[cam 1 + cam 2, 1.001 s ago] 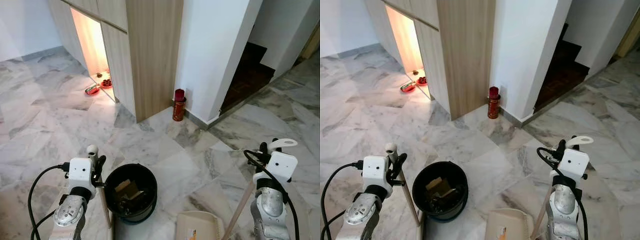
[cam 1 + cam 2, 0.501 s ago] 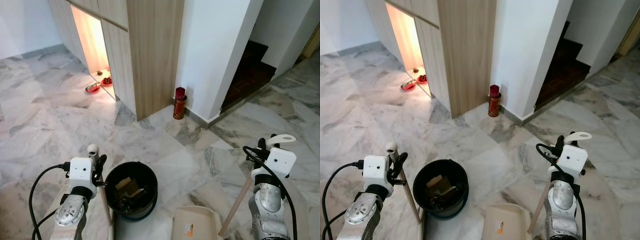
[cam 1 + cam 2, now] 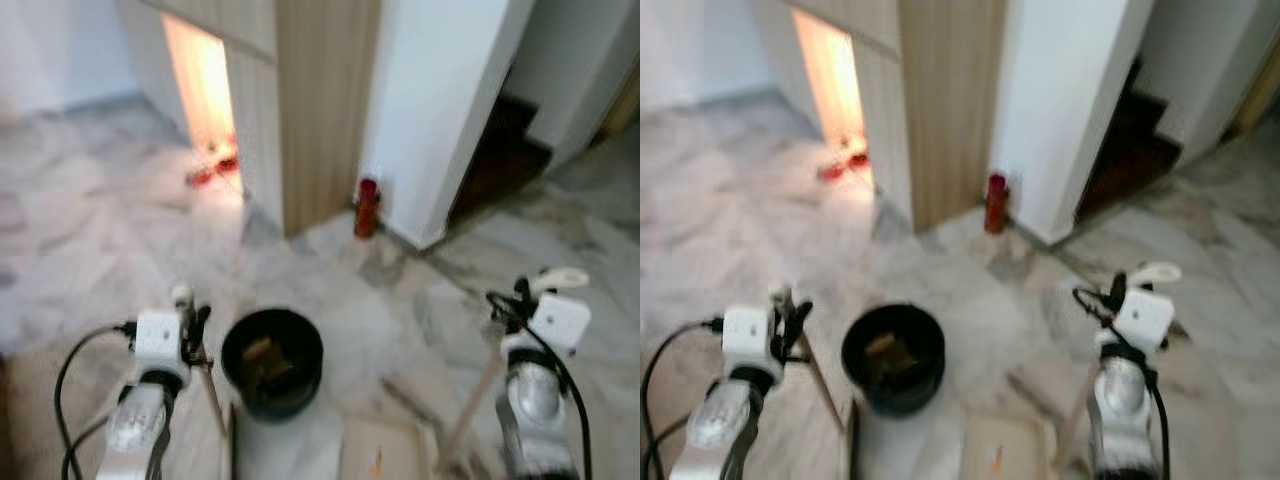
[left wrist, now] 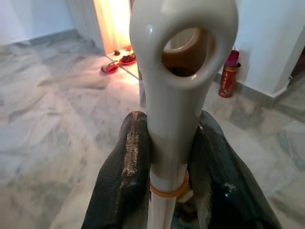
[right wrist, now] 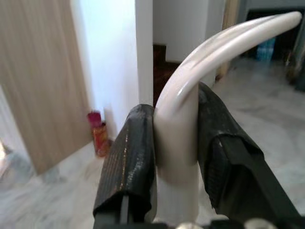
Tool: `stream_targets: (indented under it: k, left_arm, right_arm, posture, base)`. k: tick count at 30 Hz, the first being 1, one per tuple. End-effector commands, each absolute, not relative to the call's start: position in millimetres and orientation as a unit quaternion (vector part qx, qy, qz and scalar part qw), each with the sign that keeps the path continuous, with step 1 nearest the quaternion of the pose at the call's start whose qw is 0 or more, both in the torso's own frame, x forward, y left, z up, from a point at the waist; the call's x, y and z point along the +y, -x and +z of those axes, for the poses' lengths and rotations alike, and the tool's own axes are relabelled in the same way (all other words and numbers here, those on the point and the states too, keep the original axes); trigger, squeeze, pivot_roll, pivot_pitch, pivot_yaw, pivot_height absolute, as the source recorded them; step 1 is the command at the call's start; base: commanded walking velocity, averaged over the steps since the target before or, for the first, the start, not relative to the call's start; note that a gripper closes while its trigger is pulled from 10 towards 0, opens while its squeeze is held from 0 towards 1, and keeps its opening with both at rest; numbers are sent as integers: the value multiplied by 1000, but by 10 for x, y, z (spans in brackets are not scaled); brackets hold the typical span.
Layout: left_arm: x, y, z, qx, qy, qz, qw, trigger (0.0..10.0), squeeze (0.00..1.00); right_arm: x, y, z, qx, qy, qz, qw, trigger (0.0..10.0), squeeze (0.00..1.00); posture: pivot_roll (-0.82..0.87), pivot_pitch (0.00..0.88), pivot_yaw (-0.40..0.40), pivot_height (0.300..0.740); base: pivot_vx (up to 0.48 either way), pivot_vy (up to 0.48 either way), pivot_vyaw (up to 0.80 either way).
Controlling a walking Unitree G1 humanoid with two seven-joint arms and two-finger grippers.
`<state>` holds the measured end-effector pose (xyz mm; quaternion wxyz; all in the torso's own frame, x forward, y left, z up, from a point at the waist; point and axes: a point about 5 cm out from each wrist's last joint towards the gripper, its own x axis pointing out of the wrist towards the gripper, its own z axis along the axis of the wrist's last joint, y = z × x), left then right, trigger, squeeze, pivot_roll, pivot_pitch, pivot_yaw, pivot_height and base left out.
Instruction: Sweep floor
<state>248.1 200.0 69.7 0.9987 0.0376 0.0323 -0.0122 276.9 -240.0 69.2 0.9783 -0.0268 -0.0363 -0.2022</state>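
Note:
My left gripper [image 4: 169, 157] is shut on the white ringed top of a broom handle [image 4: 176, 71]; its wooden pole [image 3: 212, 400] slants down beside a black bucket [image 3: 272, 360] holding brown scraps. My right gripper [image 5: 176, 138] is shut on the curved white handle [image 5: 219, 47] of a dustpan; that wooden pole [image 3: 472, 415] runs down to the beige dustpan [image 3: 380, 455] on the marble floor in front of me. The eye views are blurred.
Ahead stands a wooden cabinet [image 3: 325, 110] with a lit niche [image 3: 205, 90] holding red dishes. A red canister [image 3: 367, 208] stands at the foot of a white wall. Dark stairs [image 3: 500, 160] go up on the right.
The whole picture has shifted right and turned blurry, so the camera has moved. Both grippers keep their hold on the two handles.

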Motion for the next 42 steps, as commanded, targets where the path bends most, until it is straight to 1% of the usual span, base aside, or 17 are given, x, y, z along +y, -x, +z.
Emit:
stream_targets:
  k: [1, 12, 22, 42]
  left_arm:
    - [2030, -2520, 756, 23, -45, -12, 999, 10000, 0]
    - [2025, -2522, 749, 24, -46, -10, 999, 10000, 0]
    - [2030, -2558, 741, 25, -50, -5, 998, 10000, 0]
    - [2017, -2568, 721, 22, -52, -9, 998, 10000, 0]
  right_arm:
    - [-2401, -2809, 773, -56, 27, -202, 977, 10000, 0]
    - [-2397, -2828, 773, -58, 24, -203, 977, 10000, 0]
    - [-2397, -2832, 761, -53, 23, -203, 978, 10000, 0]
    - [-2402, -2857, 762, -49, 38, -197, 978, 10000, 0]
  posture:
    - [72, 0, -25, 740]
    - [66, 0, -25, 740]
    - [54, 0, -19, 740]
    - [54, 0, -29, 740]
  base:
    - [-326, 0, 0]
    - [-328, 0, 0]
    - [0, 0, 0]
    - [0, 0, -800]
